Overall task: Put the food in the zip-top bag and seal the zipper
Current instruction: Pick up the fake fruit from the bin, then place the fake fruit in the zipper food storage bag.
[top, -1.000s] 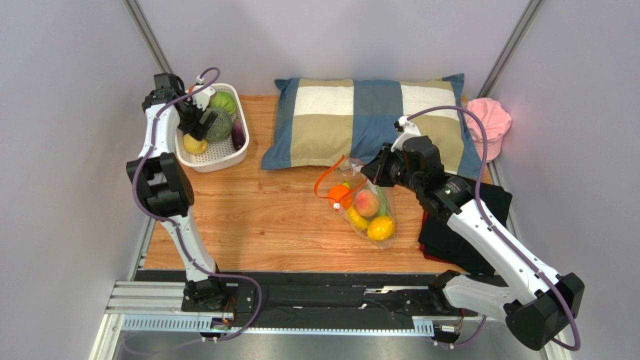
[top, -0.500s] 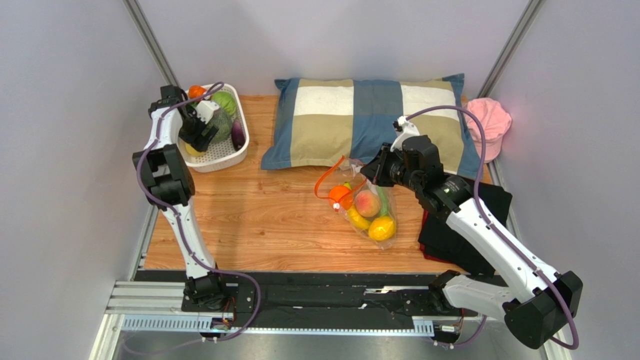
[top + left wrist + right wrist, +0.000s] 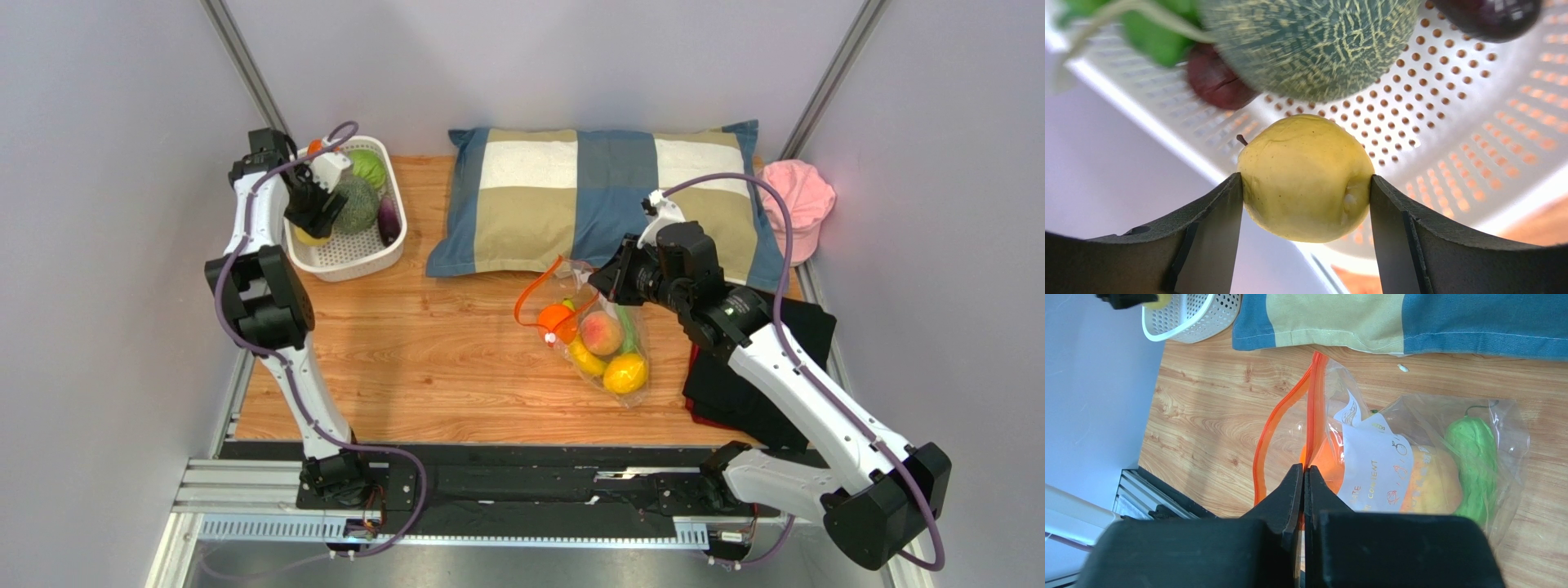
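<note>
The clear zip-top bag [image 3: 604, 349] lies on the wooden table with food inside: a peach-coloured fruit [image 3: 599, 331], a lemon [image 3: 626, 374], a banana [image 3: 583, 358] and a green fruit [image 3: 1471, 456]. An orange tomato [image 3: 555, 321] sits at its mouth. My right gripper [image 3: 1303, 471] is shut on the orange-red zipper [image 3: 1310, 404], which holds the mouth apart in a loop. My left gripper [image 3: 1305, 179] reaches into the white basket [image 3: 368, 257], and both fingers press the sides of a yellow pear [image 3: 1303, 153].
The basket also holds a netted green melon [image 3: 1309, 43], a leafy green vegetable [image 3: 366, 165] and a purple eggplant [image 3: 390, 221]. A checked pillow [image 3: 601, 196] lies behind the bag. A pink cloth [image 3: 797, 196] and a black cloth [image 3: 773, 368] lie to the right.
My left gripper shifted inside the basket and narrowed onto the yellow pear. The right arm and the bag have stayed put.
</note>
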